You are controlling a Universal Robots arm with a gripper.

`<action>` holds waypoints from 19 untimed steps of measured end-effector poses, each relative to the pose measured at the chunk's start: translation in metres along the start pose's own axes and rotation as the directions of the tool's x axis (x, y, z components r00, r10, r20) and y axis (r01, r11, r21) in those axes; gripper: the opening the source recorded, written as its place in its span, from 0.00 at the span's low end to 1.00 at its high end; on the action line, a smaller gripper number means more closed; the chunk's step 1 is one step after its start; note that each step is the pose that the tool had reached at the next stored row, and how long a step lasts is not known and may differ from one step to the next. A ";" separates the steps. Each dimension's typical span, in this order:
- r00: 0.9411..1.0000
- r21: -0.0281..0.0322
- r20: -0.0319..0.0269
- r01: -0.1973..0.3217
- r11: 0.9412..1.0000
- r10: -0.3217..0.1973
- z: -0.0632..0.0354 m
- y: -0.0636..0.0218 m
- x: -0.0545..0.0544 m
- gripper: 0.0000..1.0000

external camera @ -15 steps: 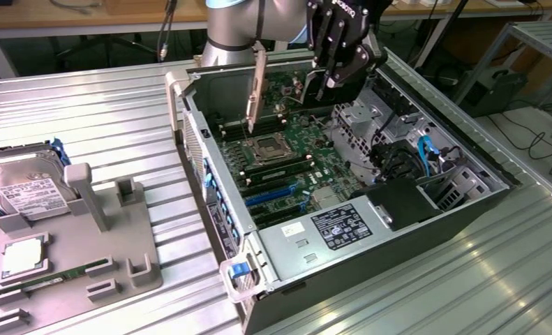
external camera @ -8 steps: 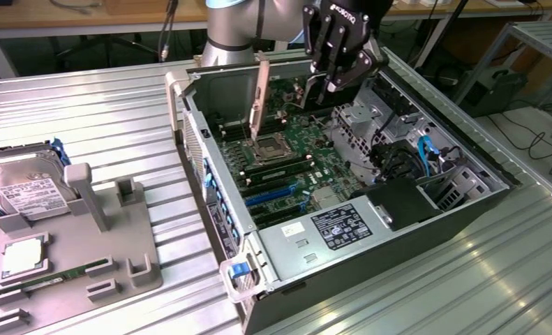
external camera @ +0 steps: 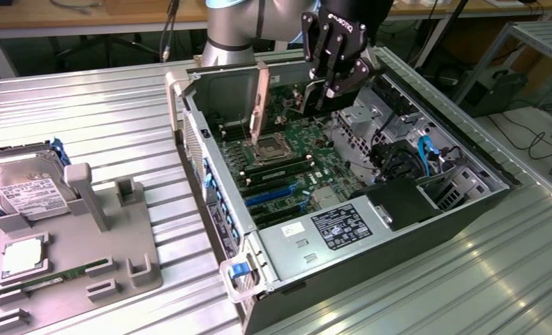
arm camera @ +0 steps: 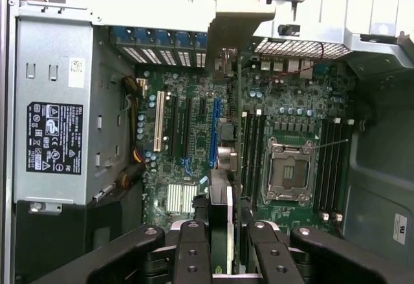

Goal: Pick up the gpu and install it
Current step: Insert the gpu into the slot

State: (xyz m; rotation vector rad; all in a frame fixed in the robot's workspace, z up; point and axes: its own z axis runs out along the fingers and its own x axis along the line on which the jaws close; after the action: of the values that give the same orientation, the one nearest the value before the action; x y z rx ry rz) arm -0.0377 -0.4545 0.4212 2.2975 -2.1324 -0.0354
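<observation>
The gripper [arm camera: 226, 235] has its 2 fingers clenched on the gpu [arm camera: 228, 214]. It holds the card edge-on by its upper rim, with the metal bracket [arm camera: 237, 25] at the end away from the fingers.

I judge the card light and stiff but fragile. The plain board rim is probably the safest hold, keeping pressure off the components and leaving the contact edge free.

Below the card lies 1 motherboard [arm camera: 187, 161], with 1 white slot [arm camera: 159, 122], 1 long blue slot [arm camera: 213, 129] and 1 open processor socket [arm camera: 288, 167]. The card hangs well above the board, roughly in line with the blue slot.

In the exterior view the gripper [external camera: 334, 85] and gpu [external camera: 302, 98] sit near 1 o'clock, inside the 1 open computer case [external camera: 350, 269]. Well apart, at 8 o'clock, 1 grey tray [external camera: 117, 244] holds 1 hard drive [external camera: 29, 192] and 1 green memory stick [external camera: 52, 278].
</observation>
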 end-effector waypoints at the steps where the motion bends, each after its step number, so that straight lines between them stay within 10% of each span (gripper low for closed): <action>1: 1.000 0.000 0.000 0.000 1.000 0.000 0.0004 0.0000 0.000 0.27; 19: 0.998 0.001 0.001 -0.056 0.998 0.056 0.0147 -0.0005 0.000 0.27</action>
State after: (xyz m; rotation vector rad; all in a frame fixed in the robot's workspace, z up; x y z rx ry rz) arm -0.0375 -0.4546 0.4065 2.2367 -2.1969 -0.0356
